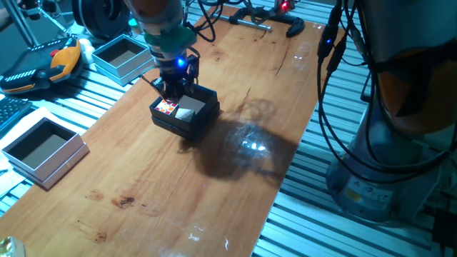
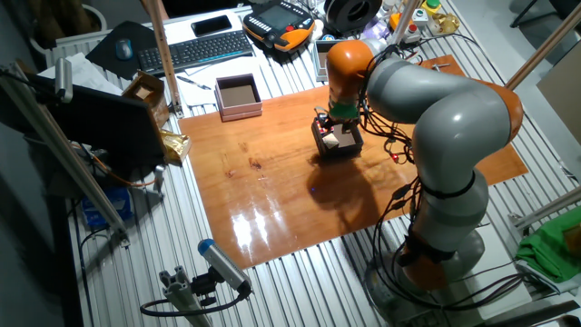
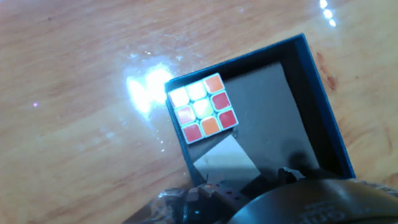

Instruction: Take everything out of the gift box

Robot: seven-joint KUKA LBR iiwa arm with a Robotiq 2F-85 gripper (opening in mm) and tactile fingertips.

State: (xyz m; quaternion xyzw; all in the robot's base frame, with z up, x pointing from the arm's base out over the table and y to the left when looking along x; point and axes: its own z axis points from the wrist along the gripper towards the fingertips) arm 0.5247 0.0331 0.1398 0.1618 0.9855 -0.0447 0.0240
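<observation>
You have two pale open boxes (image 1: 121,56) (image 1: 44,148) at the wooden tabletop's (image 1: 214,178) left edge. An orange-and-black pendant (image 1: 43,66) lies beside the farther box. A keyboard (image 2: 198,50) sits beyond the table.

Layout: gift box (image 1: 187,114) sitting on the table (image 1: 214,178), both cubes lying inside it.

In one fixed view, the puzzle cube (image 1: 166,107) is sitting at the box's 9 o'clock side, the plain block (image 1: 188,113) just beside it toward 3 o'clock. The gripper (image 1: 175,89) is hanging right over the box at its 12 o'clock edge. Two open boxes are lying at the table's edge: one (image 1: 44,148) at 8 o'clock from the gift box, another (image 1: 123,57) at 10 o'clock. In the hand view, the puzzle cube (image 3: 203,108) is sitting at 11 o'clock from the block (image 3: 225,160).
</observation>
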